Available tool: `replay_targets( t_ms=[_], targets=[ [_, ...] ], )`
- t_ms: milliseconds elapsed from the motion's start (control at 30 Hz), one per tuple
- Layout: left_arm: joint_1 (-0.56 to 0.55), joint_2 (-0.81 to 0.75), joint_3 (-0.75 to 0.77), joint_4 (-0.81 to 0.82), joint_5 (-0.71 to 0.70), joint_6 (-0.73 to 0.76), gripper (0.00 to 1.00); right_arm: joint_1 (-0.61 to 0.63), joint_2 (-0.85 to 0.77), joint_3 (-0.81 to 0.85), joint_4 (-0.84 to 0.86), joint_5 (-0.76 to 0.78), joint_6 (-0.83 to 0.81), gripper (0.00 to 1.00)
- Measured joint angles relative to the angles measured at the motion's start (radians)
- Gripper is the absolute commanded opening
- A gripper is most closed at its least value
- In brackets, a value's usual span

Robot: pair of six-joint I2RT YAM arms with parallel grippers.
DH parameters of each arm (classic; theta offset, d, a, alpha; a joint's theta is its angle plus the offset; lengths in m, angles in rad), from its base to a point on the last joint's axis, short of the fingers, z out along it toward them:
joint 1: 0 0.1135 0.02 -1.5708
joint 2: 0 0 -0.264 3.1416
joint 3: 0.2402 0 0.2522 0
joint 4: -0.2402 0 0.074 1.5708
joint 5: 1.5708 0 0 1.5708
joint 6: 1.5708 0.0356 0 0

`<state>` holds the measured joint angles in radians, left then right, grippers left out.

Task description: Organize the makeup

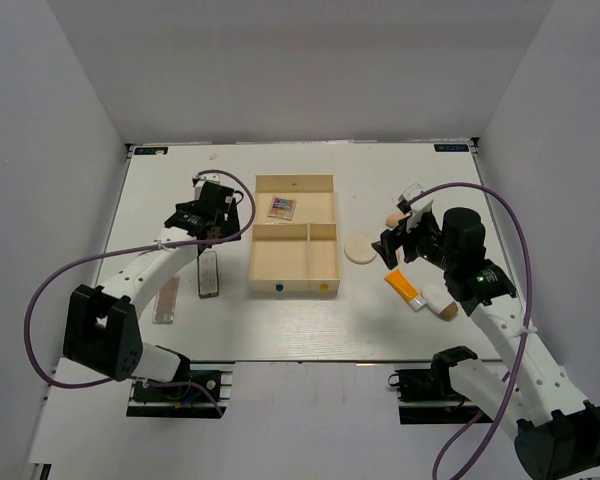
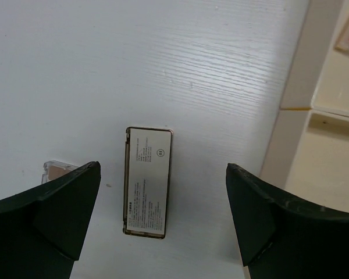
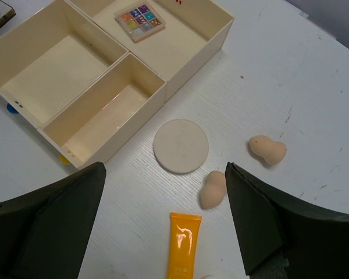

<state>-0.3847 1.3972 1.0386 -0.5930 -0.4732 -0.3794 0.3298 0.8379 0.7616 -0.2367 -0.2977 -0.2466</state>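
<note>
Palette [image 2: 147,181]: flat on tabletop [image 2: 134,58]; thin edge, seemingly, so your pinch may slip.
Left jaws: spread, empty.
Right jaws: spread, empty.

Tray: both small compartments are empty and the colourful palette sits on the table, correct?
No. The colourful palette lies inside the large compartment of the tray, not on the table; the right wrist view shows it. Both small compartments are empty.

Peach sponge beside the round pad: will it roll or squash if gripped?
Likely soft: the sponge looks matte and foam-like, so it should squash under a grip. Its rounded egg shape lies on its side, so a push may roll it. Probably light for its size.
</note>
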Motion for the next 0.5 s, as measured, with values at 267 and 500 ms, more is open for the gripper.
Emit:
replay_targets(
  t_ms=[267,500],
  targets=[
    [0.071,0.175,0.005,-0.005,0.022,0.022,0.97,0.015,-0.002,0.0,0.0,0.008,0.0,0.89],
    [0.132,0.294,0.005,-0.016,0.093,0.044,0.97,0.019,-0.016,0.0,0.001,0.011,0.0,0.89]
  ],
)
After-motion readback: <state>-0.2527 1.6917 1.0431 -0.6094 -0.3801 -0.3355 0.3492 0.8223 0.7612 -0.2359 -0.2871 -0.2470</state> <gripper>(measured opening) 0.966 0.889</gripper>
